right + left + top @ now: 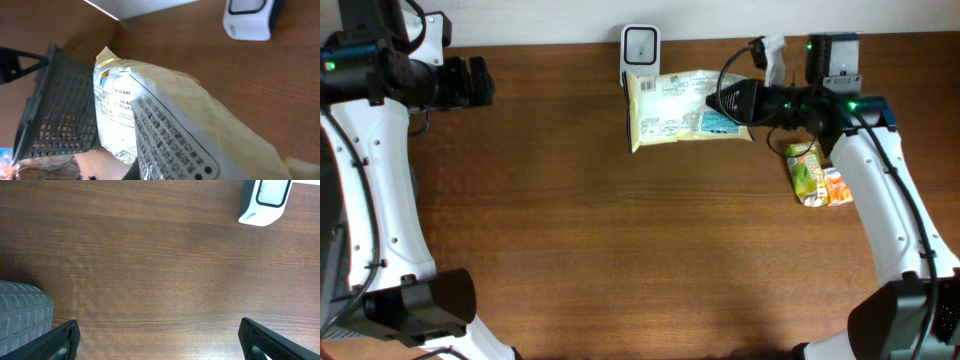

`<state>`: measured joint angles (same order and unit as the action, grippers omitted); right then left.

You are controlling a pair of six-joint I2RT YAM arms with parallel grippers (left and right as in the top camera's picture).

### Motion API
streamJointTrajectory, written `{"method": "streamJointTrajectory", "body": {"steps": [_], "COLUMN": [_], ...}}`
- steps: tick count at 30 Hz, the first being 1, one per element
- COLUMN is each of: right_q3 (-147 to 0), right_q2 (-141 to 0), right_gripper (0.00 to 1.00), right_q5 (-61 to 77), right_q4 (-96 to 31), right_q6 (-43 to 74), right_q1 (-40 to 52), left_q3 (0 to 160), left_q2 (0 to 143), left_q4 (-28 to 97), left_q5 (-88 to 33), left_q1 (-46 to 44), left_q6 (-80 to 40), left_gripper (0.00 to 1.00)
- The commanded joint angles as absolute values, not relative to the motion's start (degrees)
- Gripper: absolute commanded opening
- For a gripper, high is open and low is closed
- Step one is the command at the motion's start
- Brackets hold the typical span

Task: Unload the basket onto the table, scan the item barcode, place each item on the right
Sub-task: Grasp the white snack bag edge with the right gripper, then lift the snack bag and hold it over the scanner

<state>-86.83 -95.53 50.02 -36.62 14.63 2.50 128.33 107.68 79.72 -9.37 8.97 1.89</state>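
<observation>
**Inspector:** Start at the grip. What does the right gripper (718, 101) have?

**Assessor:** Its jaws are clamped on the upper face of the pouch, in from one short edge, a thin pinch on crinkled film. The rest of the pouch reaches out unsupported toward the scanner (640, 46).

**Inspector:** Risk there?

**Assessor:** In my judgement, slippage or sag. A floppy pouch held by one pinch can droop or twist. The barcode would then face away from the window or wrinkle across it, and no read would result. I can find the barcode only in the overhead view; the wrist camera shows only printed text.

**Inspector:** Next out?

**Assessor:** The scanner stands upright at the far edge of the table (620, 250). From above, the pouch's far corner looks to be at or over it. Pushing further could tip it.

**Inspector:** And beyond?

**Assessor:** A green packet (813, 175) lies beside the right arm, apart from the pouch; a sweep of that arm could drag it. The left gripper (485, 82) sits well apart at the far left, jaws wide and holding nothing, so it is no help if the pouch drops
</observation>
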Motion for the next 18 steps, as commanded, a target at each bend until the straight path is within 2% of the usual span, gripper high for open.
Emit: {"method": "streamJointTrajectory", "body": {"steps": [1, 5, 8, 12, 15, 18], "right_q3": [-89.3, -89.4, -89.4, -96.4, -111.1, -113.1], "right_q2": [-93.6, -93.6, -93.6, -95.2, -102.9, -108.1], "right_gripper": [0.04, 0.04, 0.04, 0.04, 0.04, 0.04], "right_q5": [60.5, 63.2, 57.9, 30.6, 6.9, -15.1], "right_q4": [-35.7, -35.3, -35.8, -40.5, -47.4, -39.9], "right_q6": [9.3, 7.7, 7.5, 5.3, -1.2, -10.4], "right_q1": [2.6, 2.6, 2.6, 7.1, 14.2, 20.2], "left_q3": [128.2, 128.2, 128.2, 128.2, 128.2, 128.2], "left_q2": [107.9, 107.9, 107.9, 107.9, 107.9, 107.9], "left_q4": [79.7, 79.7, 79.7, 79.7, 79.7, 79.7], "left_q5": [-9.1, -9.1, -9.1, -9.2, -9.1, -9.1], "left_q1": [9.2, 9.2, 9.2, 9.2, 9.2, 9.2], "left_q6": [2.2, 2.2, 2.2, 2.2, 2.2, 2.2], "left_gripper": [0.99, 0.99, 0.99, 0.99, 0.99, 0.99]}}
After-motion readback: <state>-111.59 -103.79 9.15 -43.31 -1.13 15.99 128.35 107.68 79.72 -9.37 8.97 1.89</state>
